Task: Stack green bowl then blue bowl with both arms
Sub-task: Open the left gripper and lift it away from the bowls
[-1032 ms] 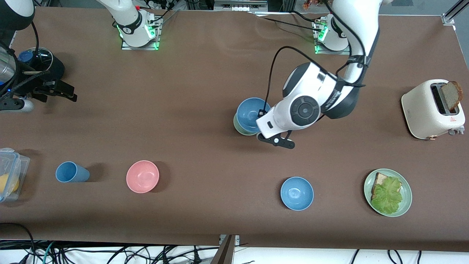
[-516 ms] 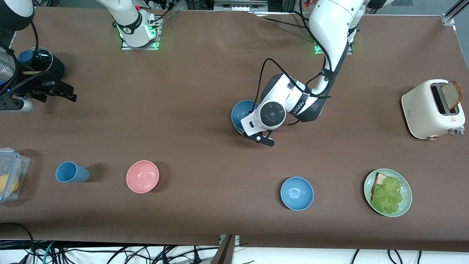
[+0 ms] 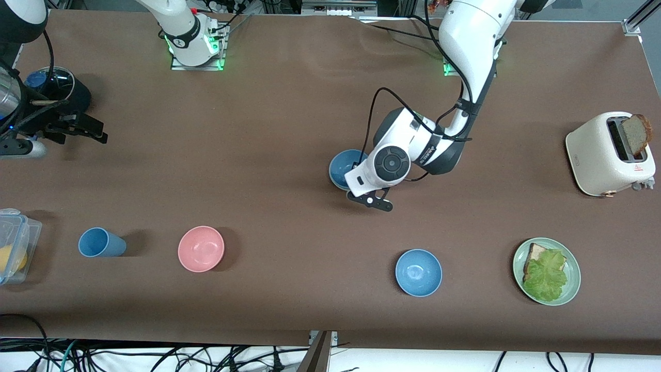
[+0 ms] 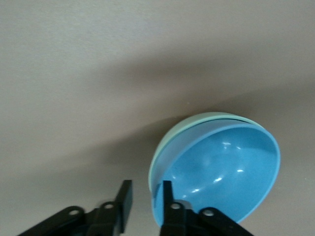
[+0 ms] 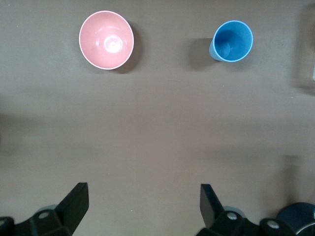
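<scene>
1. The left gripper (image 4: 147, 196) sits low at the rim of the blue bowl (image 4: 221, 172), near the middle of the table (image 3: 289, 113).
2. Its fingers (image 4: 127, 194) stand a narrow gap apart, straddling the two stacked rims: one finger outside the bowls, the other inside the blue one. Whether the pads press the rim cannot be told.
3. The blue bowl is nested inside the green bowl (image 4: 177, 135); only a thin pale green edge shows around it. In the front view the stack lies partly under the left arm's wrist.
4. The right gripper (image 5: 142, 196) waits over bare table toward the right arm's end, its fingers spread wide and holding nothing.
5. A second blue bowl (image 3: 419, 272) lies nearer the front camera than the stack, well apart from it.
6. The pink bowl (image 3: 201, 248) and blue cup (image 3: 98, 242) stand toward the right arm's end.
</scene>
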Controlling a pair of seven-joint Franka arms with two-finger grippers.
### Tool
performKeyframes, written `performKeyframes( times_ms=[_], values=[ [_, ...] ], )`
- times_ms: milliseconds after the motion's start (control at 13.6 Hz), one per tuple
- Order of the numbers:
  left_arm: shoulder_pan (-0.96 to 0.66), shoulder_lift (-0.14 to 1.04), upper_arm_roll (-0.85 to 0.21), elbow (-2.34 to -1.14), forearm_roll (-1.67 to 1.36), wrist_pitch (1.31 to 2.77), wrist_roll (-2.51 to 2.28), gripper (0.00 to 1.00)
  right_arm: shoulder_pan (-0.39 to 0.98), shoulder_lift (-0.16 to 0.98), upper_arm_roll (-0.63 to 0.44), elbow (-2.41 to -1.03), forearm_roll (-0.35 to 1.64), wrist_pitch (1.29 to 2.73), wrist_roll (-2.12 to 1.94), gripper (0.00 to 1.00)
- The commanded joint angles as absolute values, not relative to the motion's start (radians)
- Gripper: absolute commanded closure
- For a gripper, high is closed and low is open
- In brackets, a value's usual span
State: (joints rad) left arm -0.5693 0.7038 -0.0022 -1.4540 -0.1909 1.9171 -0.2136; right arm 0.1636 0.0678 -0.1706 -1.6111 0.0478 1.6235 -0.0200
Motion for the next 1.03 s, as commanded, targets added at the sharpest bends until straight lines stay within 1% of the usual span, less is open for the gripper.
performKeyframes(
  times_ms=[0, 147, 295, 516, 590, 664, 811, 885, 959],
  values=[
    [-0.548, 0.654, -0.002, -1.454, -0.184, 1.837, -0.196, 0.0, 0.163, 0.057, -0.173, -1.623, 0.044, 1.632, -0.037, 0.0],
    [-0.517, 0.592, 0.0, -1.451, -0.178, 1.786, -0.195, 0.0, 0.163, 0.057, -0.173, -1.623, 0.044, 1.632, -0.037, 0.0],
    [-0.474, 0.504, 0.006, -1.448, -0.172, 1.738, -0.199, 0.0, 0.161, 0.058, -0.173, -1.623, 0.044, 1.632, -0.037, 0.0],
    [-0.379, 0.404, 0.038, -1.399, -0.167, 1.594, -0.199, 0.0, 0.161, 0.06, -0.173, -1.621, 0.044, 1.632, -0.038, 0.0],
    [-0.345, 0.384, 0.041, -1.385, -0.125, 1.565, -0.199, 0.0, 0.161, 0.06, -0.173, -1.621, 0.044, 1.634, -0.037, 0.0],
    [-0.301, 0.353, 0.038, -1.373, -0.065, 1.562, -0.196, 0.0, 0.161, 0.06, -0.173, -1.621, 0.044, 1.634, -0.038, 0.0],
    [-0.214, 0.292, 0.032, -1.39, -0.002, 1.569, -0.16, 0.0, 0.161, 0.06, -0.173, -1.621, 0.044, 1.634, -0.038, 0.0],
    [-0.163, 0.27, 0.034, -1.4, 0.009, 1.578, -0.085, 0.0, 0.161, 0.06, -0.173, -1.62, 0.044, 1.634, -0.037, 0.0],
    [-0.131, 0.238, 0.034, -1.438, 0.012, 1.621, 0.004, 0.0, 0.161, 0.06, -0.173, -1.62, 0.044, 1.634, -0.038, 0.0]
  ],
)
